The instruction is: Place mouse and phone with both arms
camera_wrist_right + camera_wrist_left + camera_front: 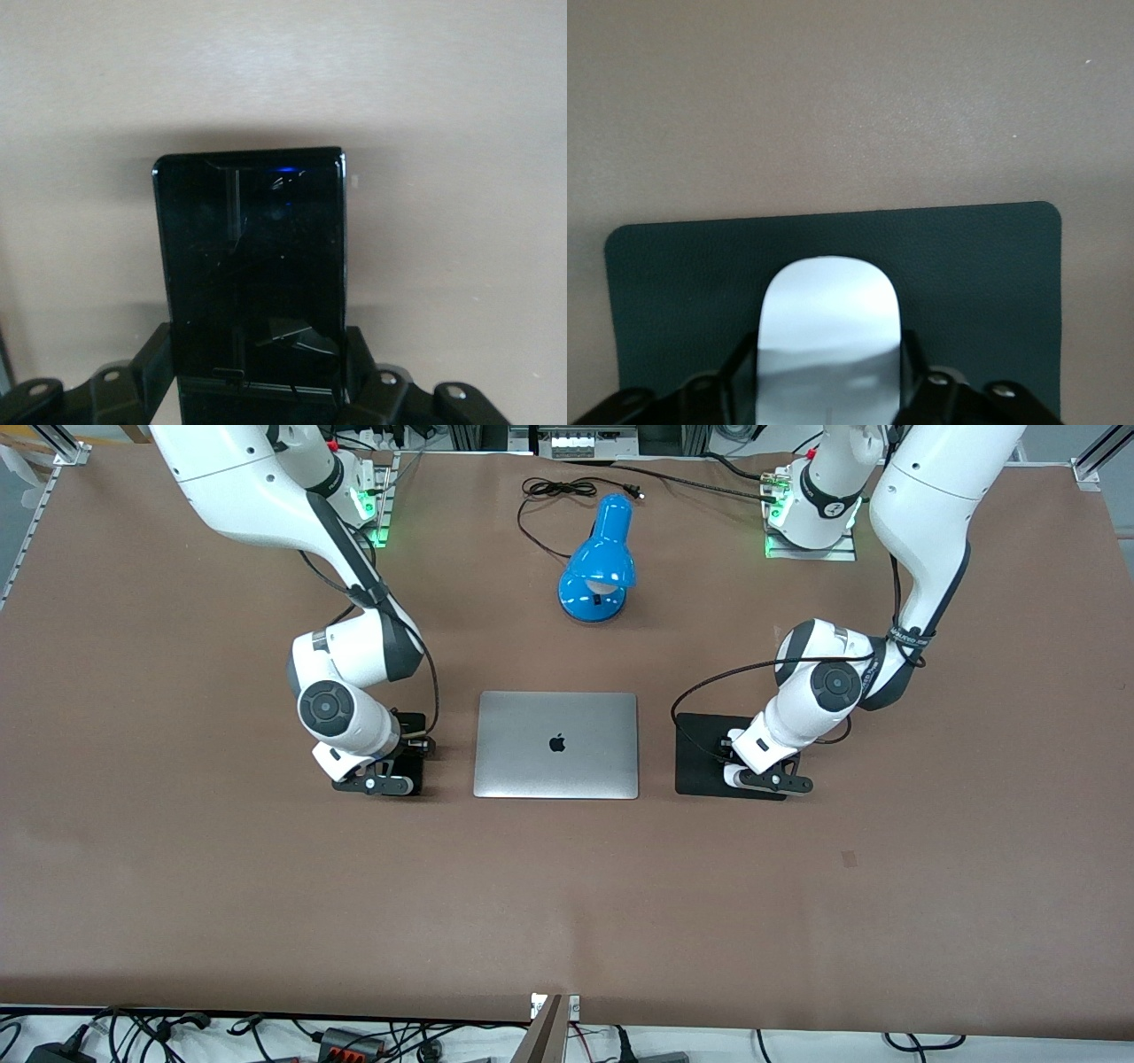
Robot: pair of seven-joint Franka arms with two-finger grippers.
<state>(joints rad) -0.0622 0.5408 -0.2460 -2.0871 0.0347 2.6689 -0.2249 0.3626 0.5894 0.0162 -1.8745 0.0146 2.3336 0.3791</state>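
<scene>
The white mouse (828, 310) lies on the black square pad (983, 283), between the fingers (740, 363) of my left gripper (830, 382), which is opening at its sides. In the front view the left gripper (764, 779) is low over the pad (700, 753) beside the laptop, toward the left arm's end; only a bit of the mouse (732, 776) shows. The black phone (252, 257) sits between the fingers (151, 354) of my right gripper (257, 376), shut on it just above the table. In the front view the right gripper (381, 782) holds the phone (409, 748) beside the laptop, toward the right arm's end.
A closed silver laptop (556, 744) lies in the middle of the brown table (567, 886). A blue desk lamp (598, 562) with a black cord (558, 491) stands farther from the front camera, between the arm bases.
</scene>
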